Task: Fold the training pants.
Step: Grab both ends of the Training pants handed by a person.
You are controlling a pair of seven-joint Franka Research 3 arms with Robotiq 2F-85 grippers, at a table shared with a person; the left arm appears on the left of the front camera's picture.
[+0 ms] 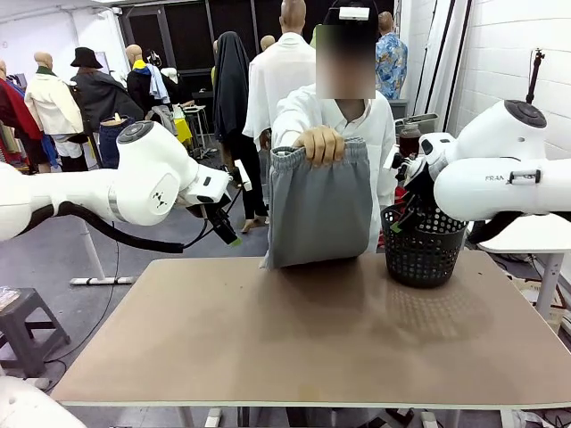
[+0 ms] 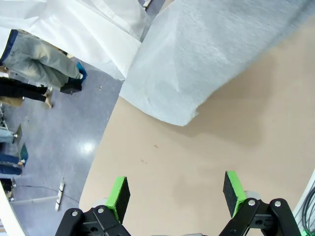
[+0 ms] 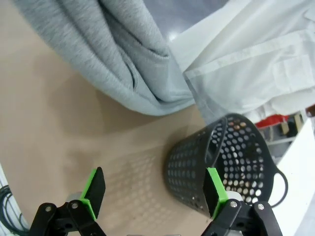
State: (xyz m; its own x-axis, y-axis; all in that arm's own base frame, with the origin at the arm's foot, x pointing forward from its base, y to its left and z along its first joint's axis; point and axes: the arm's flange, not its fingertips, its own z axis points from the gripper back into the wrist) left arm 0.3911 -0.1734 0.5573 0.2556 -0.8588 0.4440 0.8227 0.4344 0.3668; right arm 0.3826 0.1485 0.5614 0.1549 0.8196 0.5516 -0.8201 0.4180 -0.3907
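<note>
The front view sits on the robot's side, slightly above the tan rectangular tabletop [image 1: 268, 348], facing across it to the person at mid distance. Each wrist view looks steeply down past its own fingers (left gripper [image 2: 175, 177], right gripper [image 3: 154, 171]), close over that tabletop. All three share the light grey soft fabric pants [image 1: 317, 209] — front and right wrist views also share the black perforated round basket [image 3: 221, 157].

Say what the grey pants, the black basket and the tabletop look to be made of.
Pants: soft knit fabric, probably cotton jersey, matte. They hang in loose folds and show a fine heathered texture. Basket: likely moulded plastic with a slight sheen, stiff walls pierced by even round holes. Tabletop: smooth matte tan board, perhaps laminate or fibreboard; no grain shows.
</note>
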